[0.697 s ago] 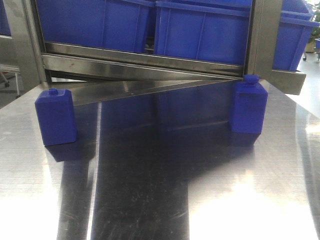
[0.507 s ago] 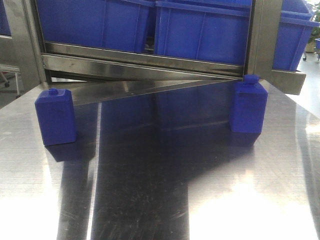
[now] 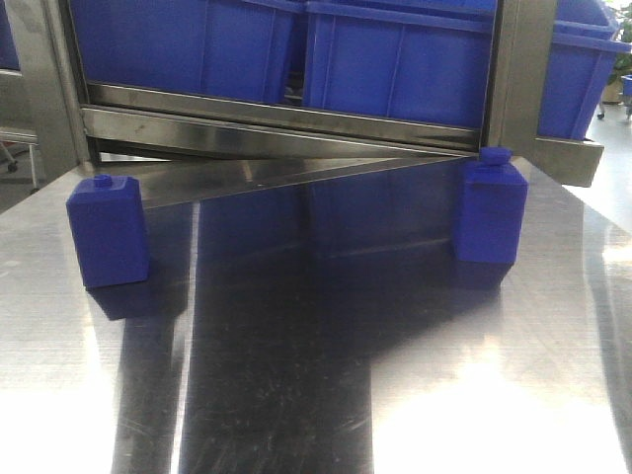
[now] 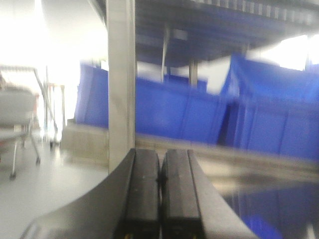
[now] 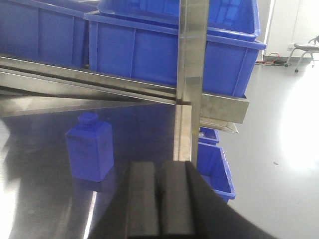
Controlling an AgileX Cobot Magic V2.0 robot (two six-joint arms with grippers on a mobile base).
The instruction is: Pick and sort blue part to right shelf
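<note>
Two blue parts stand upright on the steel table point(image 3: 296, 395), one at the left point(image 3: 107, 232) and one at the right point(image 3: 490, 210). Neither gripper appears in the front view. In the right wrist view my right gripper point(image 5: 159, 165) is shut and empty. It is held back from the right blue part point(image 5: 90, 149), which stands ahead and to its left. The shelf's steel front rail point(image 5: 214, 107) and post point(image 5: 189, 74) rise beyond it. The left wrist view is blurred. There my left gripper point(image 4: 160, 152) is shut with nothing in it, pointing at the rack.
Large blue crates point(image 3: 395, 59) fill the rack behind the table, above a steel rail point(image 3: 276, 123). Another blue crate point(image 5: 215, 169) sits low on the floor, to the right past the table edge. A steel upright point(image 4: 121, 74) stands just ahead of my left gripper.
Both blue parts stand where they were. The front view has shifted a hair, nothing else.
</note>
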